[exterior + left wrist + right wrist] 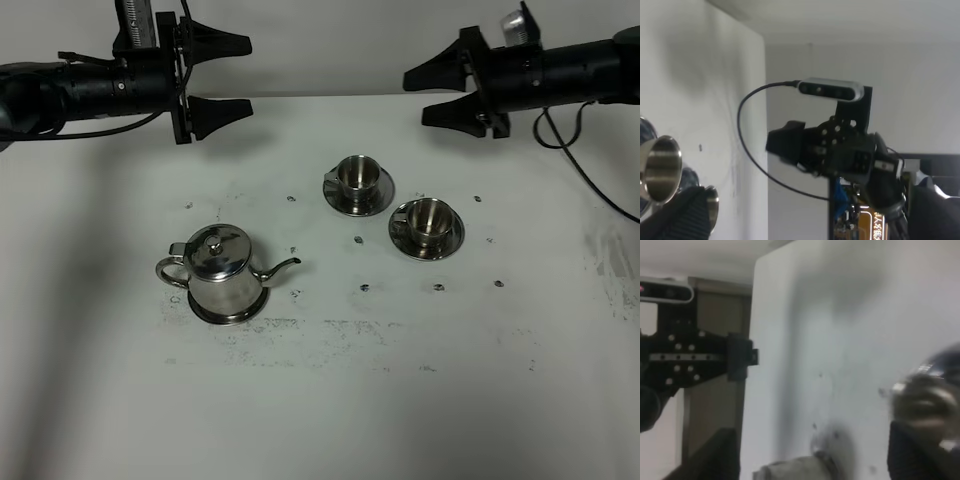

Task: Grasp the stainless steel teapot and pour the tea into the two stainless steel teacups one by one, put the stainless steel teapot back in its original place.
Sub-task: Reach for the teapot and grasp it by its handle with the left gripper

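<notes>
- Left gripper (246, 75) and right gripper (414, 98): both with jaws wide, empty, aloft at 11 and 1 o'clock.
- Teapot (222, 270) on coaster (230, 315) at 7 o'clock, handle (170, 272) facing 9: thin, slick loop, could pivot in the grip.
- Rear teacup (358, 176) and front teacup (428, 220) at 2 o'clock, close-set: spout (282, 267) may clip one.
- Lid (215, 246) fit unclear; may drop on tilt.

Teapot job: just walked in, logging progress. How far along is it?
Done: nothing. The teapot sits on its coaster; the far cup and near cup look empty. In hand: nothing; left end effector and right end effector hang open and empty. Left: grasp, both pours, return.
</notes>
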